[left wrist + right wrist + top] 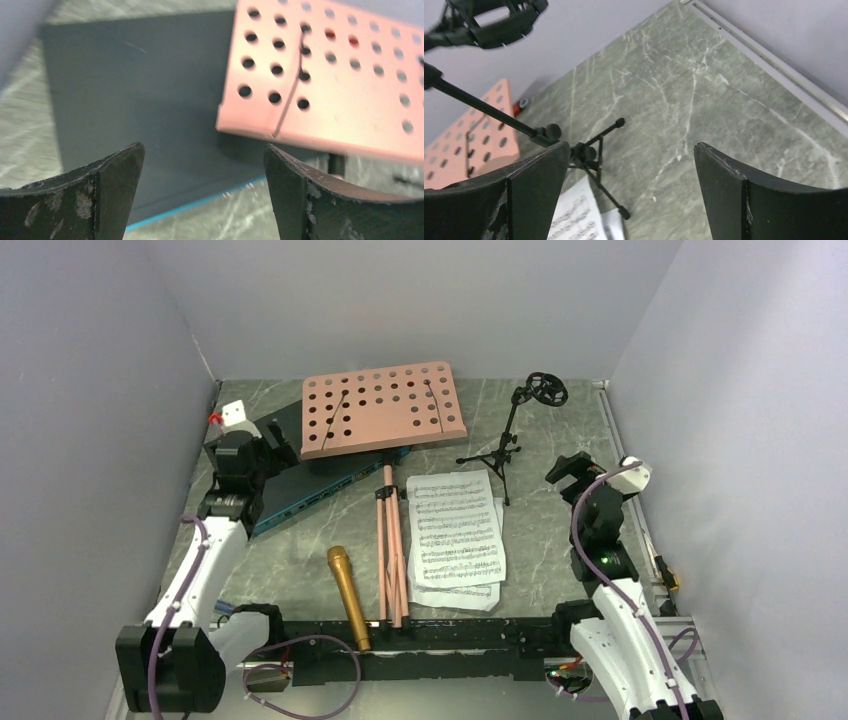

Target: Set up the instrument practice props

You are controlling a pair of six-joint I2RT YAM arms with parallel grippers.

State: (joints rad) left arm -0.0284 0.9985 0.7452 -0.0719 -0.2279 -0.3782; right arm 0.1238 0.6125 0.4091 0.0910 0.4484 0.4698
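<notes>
The pink perforated music stand [384,408] lies flat, its desk at the back and its folded legs [391,555] pointing to the near edge. Two white sheet-music pages [456,530] lie overlapped right of the legs. A gold microphone [348,596] lies left of the legs. The small black tripod mic stand [510,435] stands upright at the back right. My left gripper [272,432] is open and empty over the dark panel, beside the pink desk [330,85]. My right gripper [568,470] is open and empty, right of the mic stand [584,150].
A dark flat panel with a teal edge [300,475] lies under the pink desk's left side and shows in the left wrist view [140,110]. Grey walls close in the left, back and right. A metal rail [620,450] runs along the right edge.
</notes>
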